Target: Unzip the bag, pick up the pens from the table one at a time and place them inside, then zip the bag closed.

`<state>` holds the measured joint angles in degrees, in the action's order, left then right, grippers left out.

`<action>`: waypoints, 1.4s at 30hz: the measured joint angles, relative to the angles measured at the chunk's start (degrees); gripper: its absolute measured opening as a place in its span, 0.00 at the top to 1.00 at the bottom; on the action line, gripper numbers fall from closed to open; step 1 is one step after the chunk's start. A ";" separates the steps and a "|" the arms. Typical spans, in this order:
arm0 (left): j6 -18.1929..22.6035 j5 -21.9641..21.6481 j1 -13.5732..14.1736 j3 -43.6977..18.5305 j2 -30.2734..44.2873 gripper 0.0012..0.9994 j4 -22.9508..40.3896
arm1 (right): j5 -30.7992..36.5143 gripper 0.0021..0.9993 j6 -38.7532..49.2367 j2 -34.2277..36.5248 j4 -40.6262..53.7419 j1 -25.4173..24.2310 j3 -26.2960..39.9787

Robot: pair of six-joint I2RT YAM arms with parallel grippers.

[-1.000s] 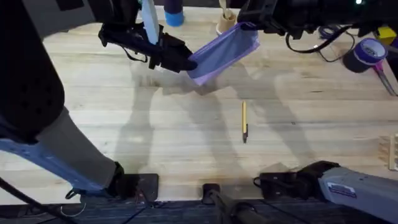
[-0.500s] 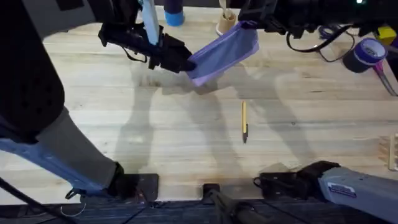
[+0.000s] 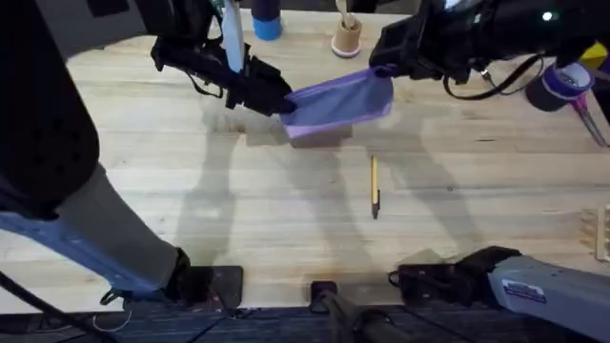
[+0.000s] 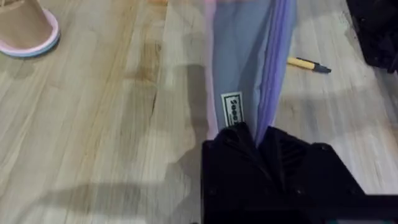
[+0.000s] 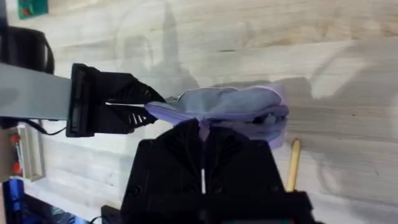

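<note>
The lavender bag (image 3: 335, 101) hangs just above the table (image 3: 191, 191), stretched between both grippers. My left gripper (image 3: 284, 101) is shut on its left end and my right gripper (image 3: 381, 70) is shut on its right top edge. In the left wrist view the bag (image 4: 242, 62) runs away from my shut fingers (image 4: 252, 134), with a white label near them. The right wrist view has the bag (image 5: 217, 106) bunched at my gripper (image 5: 202, 124), with the left gripper (image 5: 127, 109) beyond. One yellow pen (image 3: 375, 186) lies on the table nearer the bases, also seen as a pen (image 4: 305, 63) (image 5: 292, 165).
At the table's far edge stand a blue bottle (image 3: 267, 21) and a small tan cup (image 3: 347, 36). A purple tape roll (image 3: 564, 80) and cables lie far right. A wooden rack (image 3: 602, 233) sits at the right edge. Bare planks surround the pen.
My right gripper has come down and toward the near side with the bag's right end, so the bag now hangs lower and more level. The left gripper and pen stayed put.
</note>
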<state>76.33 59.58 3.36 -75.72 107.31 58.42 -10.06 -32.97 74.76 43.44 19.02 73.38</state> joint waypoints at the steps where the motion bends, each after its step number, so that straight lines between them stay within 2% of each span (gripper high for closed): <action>1: -0.01 -0.41 0.00 0.04 -0.02 0.96 0.14 | 0.01 0.97 0.00 0.10 0.56 0.27 0.00; 12: 0.01 -7.17 -0.79 0.68 0.00 0.96 0.19 | 3.17 0.97 0.22 7.03 0.00 3.38 0.07; 19: -0.01 -9.92 -1.27 0.70 0.00 0.96 0.30 | 4.35 0.97 0.24 9.54 0.01 5.17 0.07; 42: -0.01 -10.11 -1.27 0.70 0.00 0.96 0.28 | 4.92 0.97 0.39 9.75 -0.47 5.51 0.37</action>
<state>76.31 49.47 2.09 -75.02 107.31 58.70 -5.14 -32.58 84.51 42.98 24.53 73.76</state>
